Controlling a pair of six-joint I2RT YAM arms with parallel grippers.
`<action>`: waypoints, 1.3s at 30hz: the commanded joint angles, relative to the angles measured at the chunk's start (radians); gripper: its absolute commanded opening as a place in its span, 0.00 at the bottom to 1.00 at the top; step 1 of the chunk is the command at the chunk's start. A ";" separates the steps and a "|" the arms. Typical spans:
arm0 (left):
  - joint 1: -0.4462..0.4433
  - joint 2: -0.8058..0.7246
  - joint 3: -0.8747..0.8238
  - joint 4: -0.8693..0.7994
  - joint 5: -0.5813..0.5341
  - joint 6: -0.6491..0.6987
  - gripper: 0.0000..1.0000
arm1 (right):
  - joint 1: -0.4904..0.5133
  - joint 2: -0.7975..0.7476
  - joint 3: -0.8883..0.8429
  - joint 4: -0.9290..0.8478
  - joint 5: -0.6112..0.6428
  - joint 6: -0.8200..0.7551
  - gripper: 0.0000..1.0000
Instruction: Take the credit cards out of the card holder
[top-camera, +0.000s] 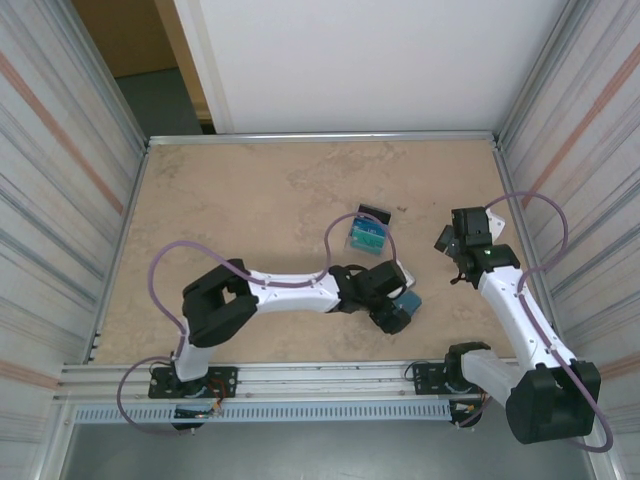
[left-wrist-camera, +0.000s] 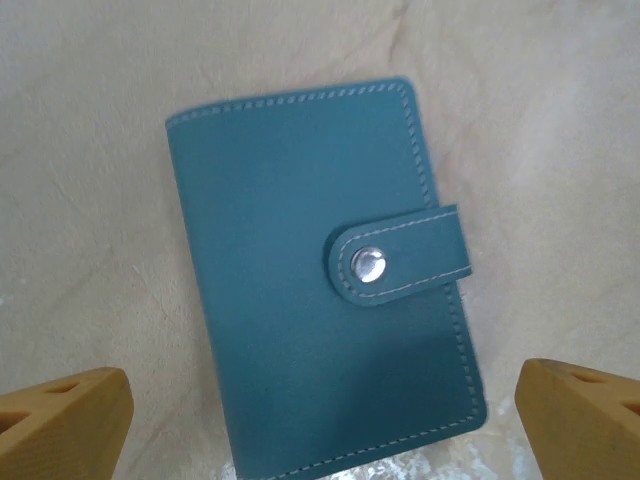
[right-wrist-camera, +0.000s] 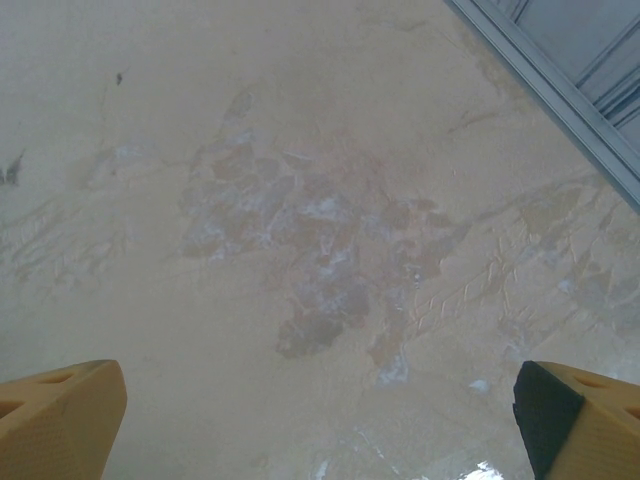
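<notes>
The card holder (left-wrist-camera: 320, 280) is a teal-blue stitched wallet, closed by a strap with a silver snap (left-wrist-camera: 368, 264). It lies flat on the table. My left gripper (left-wrist-camera: 325, 415) hovers open over its near end, one tan finger (left-wrist-camera: 70, 420) on each side, touching nothing. From above, a corner of the card holder (top-camera: 411, 301) peeks out under the left gripper (top-camera: 398, 310). Teal and light-blue credit cards (top-camera: 367, 234) lie on the table farther back, with a black card (top-camera: 374, 212) behind them. My right gripper (top-camera: 452, 247) is open above bare table (right-wrist-camera: 320, 250), to the right of the cards.
The beige marbled tabletop (top-camera: 250, 200) is fenced by a metal rail (top-camera: 320, 137) at the back and corrugated walls on both sides. A purple cable (top-camera: 335, 235) loops over the left arm close to the cards. The right wall's frame (right-wrist-camera: 560, 90) shows in the right wrist view.
</notes>
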 joint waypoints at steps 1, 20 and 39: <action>0.002 0.020 0.059 -0.060 -0.011 0.005 0.99 | -0.025 -0.020 0.016 -0.030 0.020 0.023 0.99; -0.030 0.186 0.236 -0.193 -0.091 0.101 0.99 | -0.106 -0.040 0.011 -0.014 -0.073 0.017 0.99; -0.033 0.176 0.215 -0.239 -0.182 0.084 0.78 | -0.115 -0.044 -0.005 -0.008 -0.118 0.023 0.99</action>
